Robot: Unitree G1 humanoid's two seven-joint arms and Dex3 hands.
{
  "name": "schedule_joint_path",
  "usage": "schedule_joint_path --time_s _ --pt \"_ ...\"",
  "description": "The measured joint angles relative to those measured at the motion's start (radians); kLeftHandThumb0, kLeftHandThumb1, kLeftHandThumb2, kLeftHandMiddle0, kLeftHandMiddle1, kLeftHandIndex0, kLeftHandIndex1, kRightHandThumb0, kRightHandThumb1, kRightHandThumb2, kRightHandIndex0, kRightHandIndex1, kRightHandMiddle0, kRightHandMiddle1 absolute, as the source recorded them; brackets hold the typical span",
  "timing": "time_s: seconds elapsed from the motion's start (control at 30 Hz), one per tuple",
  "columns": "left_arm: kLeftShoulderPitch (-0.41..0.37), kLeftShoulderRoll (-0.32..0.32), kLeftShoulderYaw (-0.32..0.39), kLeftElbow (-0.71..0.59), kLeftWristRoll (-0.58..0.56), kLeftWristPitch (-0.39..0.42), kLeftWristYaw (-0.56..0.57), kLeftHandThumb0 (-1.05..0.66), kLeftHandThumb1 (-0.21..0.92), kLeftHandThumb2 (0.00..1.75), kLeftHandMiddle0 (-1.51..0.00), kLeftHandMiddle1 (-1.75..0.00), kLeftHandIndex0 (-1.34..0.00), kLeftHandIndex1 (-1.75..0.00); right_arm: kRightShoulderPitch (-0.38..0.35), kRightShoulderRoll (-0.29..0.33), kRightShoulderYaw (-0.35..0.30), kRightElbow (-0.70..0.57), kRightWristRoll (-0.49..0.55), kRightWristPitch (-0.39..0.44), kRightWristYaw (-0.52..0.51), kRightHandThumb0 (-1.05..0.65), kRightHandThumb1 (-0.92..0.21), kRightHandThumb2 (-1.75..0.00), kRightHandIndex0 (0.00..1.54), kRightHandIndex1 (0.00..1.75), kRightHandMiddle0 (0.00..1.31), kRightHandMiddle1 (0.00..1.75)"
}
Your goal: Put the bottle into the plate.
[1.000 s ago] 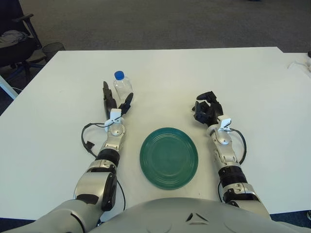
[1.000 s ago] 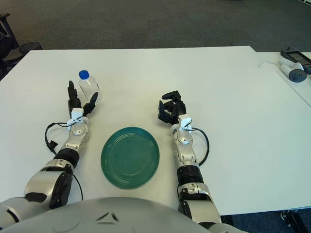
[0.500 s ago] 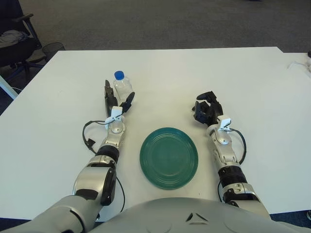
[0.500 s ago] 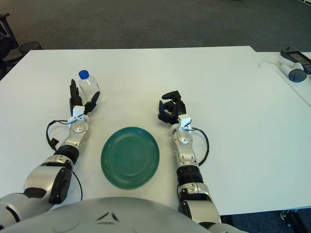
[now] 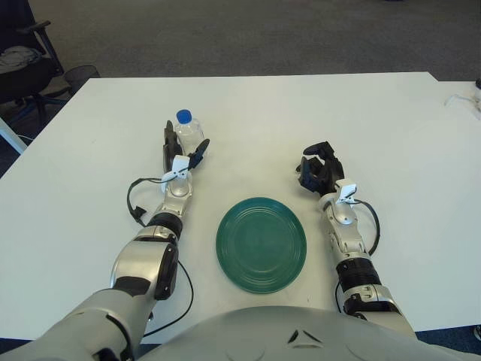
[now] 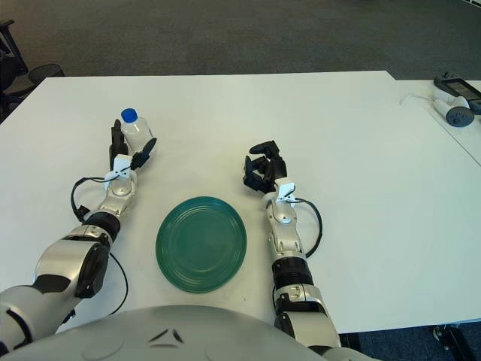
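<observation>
One bottle (image 5: 189, 134): clear plastic, blue cap, standing upright on the white counter (image 5: 316, 113), long axis vertical. Position: directly ahead of the left hand (image 5: 180, 150), between its spread fingers (image 5: 200, 152), which flank the lower body; contact cannot be confirmed, grip judged not yet closed. Nearer hand: left, by a wide margin. One plate (image 5: 261, 243): green, round, holding nothing, lying back toward the robot and to the right of the left hand, between the two forearms. One right hand (image 5: 319, 170): fingers curled together on nothing, idle, showing beyond the plate's right side, well apart from the bottle. Coming move, as judged: close the left fingers round the bottle, lift, carry rightward and back to the plate
</observation>
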State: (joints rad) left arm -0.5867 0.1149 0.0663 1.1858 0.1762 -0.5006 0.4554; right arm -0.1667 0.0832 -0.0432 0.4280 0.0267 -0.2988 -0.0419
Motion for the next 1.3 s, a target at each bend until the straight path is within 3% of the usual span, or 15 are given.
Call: schedule_joint_path --time_s 0.3,0.73,0.87,1.1,1.3 --pt "-0.026 -0.003 -0.017 0.022 0.004 0.021 0.000 -1.05 0.92 0.08 0.00 -0.51 0.00 -0.55 0.006 0.007 0.001 -0.013 0.003 0.010 0.008 -0.01 -0.50 -1.08 0.50 1.66 0.28 1.73" --pt "-0.064 -0.008 -0.024 0.039 -0.001 0.052 -0.010 -1.05 0.92 0.09 0.00 -0.46 0.00 -0.55 0.014 0.012 -0.001 -0.025 0.011 0.014 0.018 -0.01 -0.50 -1.08 0.50 1.67 0.28 1.73" --pt "-0.074 -0.012 -0.024 0.041 -0.006 0.063 -0.017 -1.05 0.92 0.15 0.00 -0.39 0.00 -0.42 0.019 0.015 -0.001 -0.031 0.014 0.015 0.018 -0.01 -0.50 -1.08 0.50 1.67 0.28 1.73" --pt "-0.079 -0.018 -0.029 0.041 -0.006 0.084 -0.019 -1.05 0.92 0.24 0.00 -0.40 0.00 -0.36 0.022 0.017 -0.001 -0.036 0.020 0.017 0.019 -0.01 -0.51 -1.08 0.49 1.67 0.28 1.74" --pt "-0.080 -0.019 -0.037 0.041 -0.004 0.089 -0.016 -1.05 0.92 0.25 0.00 -0.53 0.00 -0.54 0.025 0.017 -0.001 -0.039 0.021 0.018 0.022 -0.01 -0.51 -1.07 0.48 1.67 0.27 1.74"
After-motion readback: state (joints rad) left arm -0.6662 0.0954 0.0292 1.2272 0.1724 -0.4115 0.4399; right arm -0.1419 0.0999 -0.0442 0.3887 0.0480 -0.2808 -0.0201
